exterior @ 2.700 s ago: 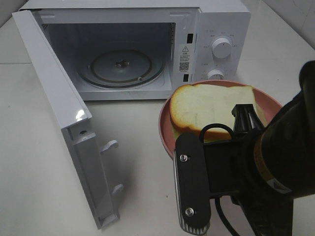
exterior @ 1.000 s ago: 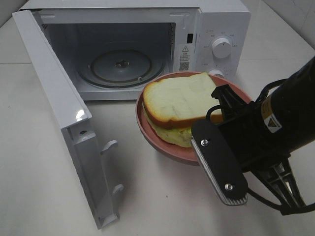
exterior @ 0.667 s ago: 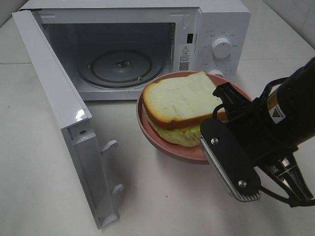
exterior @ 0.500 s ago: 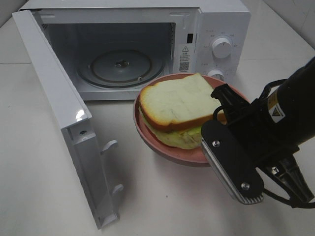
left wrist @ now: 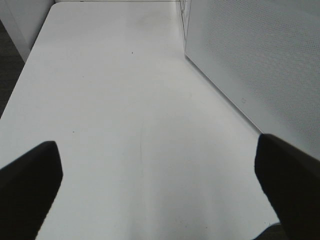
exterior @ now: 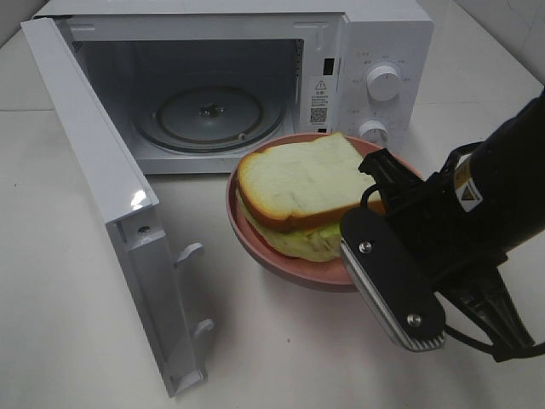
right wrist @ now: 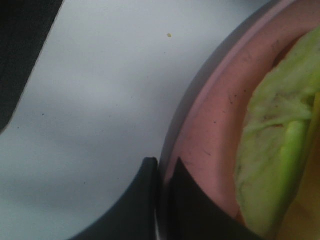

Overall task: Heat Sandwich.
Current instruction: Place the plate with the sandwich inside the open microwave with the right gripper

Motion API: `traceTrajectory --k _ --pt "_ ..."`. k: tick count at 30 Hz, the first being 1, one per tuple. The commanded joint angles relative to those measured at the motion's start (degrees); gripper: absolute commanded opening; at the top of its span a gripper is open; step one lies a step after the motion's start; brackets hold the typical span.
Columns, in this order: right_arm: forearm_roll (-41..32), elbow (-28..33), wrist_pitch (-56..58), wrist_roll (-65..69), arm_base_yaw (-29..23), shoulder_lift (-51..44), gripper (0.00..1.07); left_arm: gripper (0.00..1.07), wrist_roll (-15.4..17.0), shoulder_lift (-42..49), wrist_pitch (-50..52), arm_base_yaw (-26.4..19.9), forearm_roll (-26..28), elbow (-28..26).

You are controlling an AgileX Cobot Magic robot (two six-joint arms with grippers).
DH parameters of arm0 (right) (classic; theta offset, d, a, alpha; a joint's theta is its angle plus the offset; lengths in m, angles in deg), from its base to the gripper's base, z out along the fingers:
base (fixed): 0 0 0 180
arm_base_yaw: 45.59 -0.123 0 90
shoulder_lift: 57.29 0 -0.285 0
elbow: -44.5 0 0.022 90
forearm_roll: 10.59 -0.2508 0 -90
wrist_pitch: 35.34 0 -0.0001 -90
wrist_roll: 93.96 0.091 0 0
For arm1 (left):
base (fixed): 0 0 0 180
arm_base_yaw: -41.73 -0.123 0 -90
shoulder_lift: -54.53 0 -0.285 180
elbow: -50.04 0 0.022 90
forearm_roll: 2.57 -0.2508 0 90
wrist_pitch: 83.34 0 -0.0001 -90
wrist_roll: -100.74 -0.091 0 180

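While R pincer (right wrist: pixel 161 200) clamps rim of pink plate (exterior: pixel 255 247), sandwich (exterior: pixel 298 183) sits on plate, just in front of open microwave (exterior: pixel 387 34). L pincer (left wrist: pixel 160 190) wide open over surface (left wrist: pixel 125 100) beside door (left wrist: pixel 260 60), nothing held.

Exterior high: above the table's (exterior: pixel 60 341) near edge, angled down toward the open microwave (exterior: pixel 383 34) by the far edge; mid range.
Left wrist: low over bare table, looking along the door (left wrist: pixel 260 60); shares both with exterior.
Right wrist: very close on the plate (right wrist: pixel 200 145) rim and sandwich (right wrist: pixel 270 150); exterior shows both.
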Motion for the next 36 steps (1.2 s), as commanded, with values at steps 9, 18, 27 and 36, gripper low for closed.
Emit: traceTrajectory --k 9,18,27,36 --pt "-1.15 -4.58 -1.66 -0.80 -0.63 4.35 0.00 1.00 -0.06 0.00 -0.40 0.29 0.06 -0.46" --pt "-1.15 -8.02 -1.72 -2.12 -2.01 6.99 0.00 1.00 -0.06 0.00 -0.40 0.29 0.06 -0.46" --pt "-1.20 -13.01 -1.55 -2.69 -1.83 12.83 0.00 1.00 -0.06 0.00 -0.40 0.29 0.06 -0.46" --pt "-0.63 -18.56 -1.43 -2.69 -1.83 17.93 0.00 1.00 -0.06 0.00 -0.40 0.29 0.06 -0.46"
